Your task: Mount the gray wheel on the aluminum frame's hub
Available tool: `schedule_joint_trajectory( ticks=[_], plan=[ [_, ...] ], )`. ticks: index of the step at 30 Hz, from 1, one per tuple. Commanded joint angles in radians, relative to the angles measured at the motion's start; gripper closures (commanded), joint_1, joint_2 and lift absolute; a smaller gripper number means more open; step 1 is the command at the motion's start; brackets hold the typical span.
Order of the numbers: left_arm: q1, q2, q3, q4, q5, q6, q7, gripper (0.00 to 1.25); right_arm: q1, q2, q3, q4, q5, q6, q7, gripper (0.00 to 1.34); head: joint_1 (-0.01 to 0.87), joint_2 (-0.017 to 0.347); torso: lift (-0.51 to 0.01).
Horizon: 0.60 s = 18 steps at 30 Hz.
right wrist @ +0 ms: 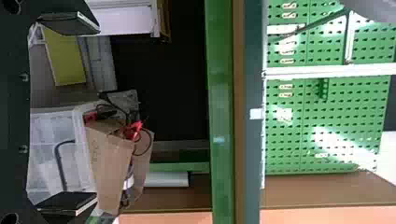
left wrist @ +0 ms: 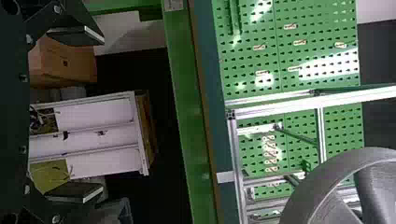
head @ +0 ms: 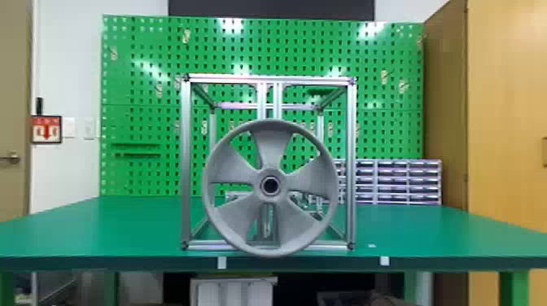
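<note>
We are looking at a workshop: a green pegboard [head: 142, 96] is standing behind a broad green workbench [head: 122, 221], and stacked small-parts drawers [head: 390, 182] are lining part of its back edge. Below bench height, we are seeing a brown paper bag [right wrist: 109, 161] that is holding what are probably cables [right wrist: 134, 130], beside a clear plastic bin [right wrist: 57, 175].

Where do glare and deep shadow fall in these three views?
Head view: white glare patches on the green pegboard, several along its upper part; left wrist view: bright streaks on that board, near-black shadow under the table; right wrist view: more pegboard glare, an aluminum frame bar bright white, darkness below the tabletop.
</note>
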Motion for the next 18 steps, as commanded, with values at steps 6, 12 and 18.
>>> schedule_joint_trajectory(
  ticks=[6,12,18],
  plan=[
    [0.018,-0.010,-0.003,0.045,-0.003,-0.017,-0.008,0.18,0.025,0.025,-0.029,0.039,0.000,-0.030,0.002,0.06,-0.005,0.006,-0.499],
    [0.018,-0.010,-0.018,0.060,0.009,-0.017,-0.014,0.18,0.044,0.032,-0.048,0.043,-0.001,-0.035,0.002,0.07,-0.005,0.006,-0.499],
    [0.018,-0.010,-0.021,0.060,0.011,-0.017,-0.019,0.18,0.037,0.032,-0.046,0.051,-0.001,-0.035,0.002,0.07,-0.005,0.006,-0.499]
  ],
)
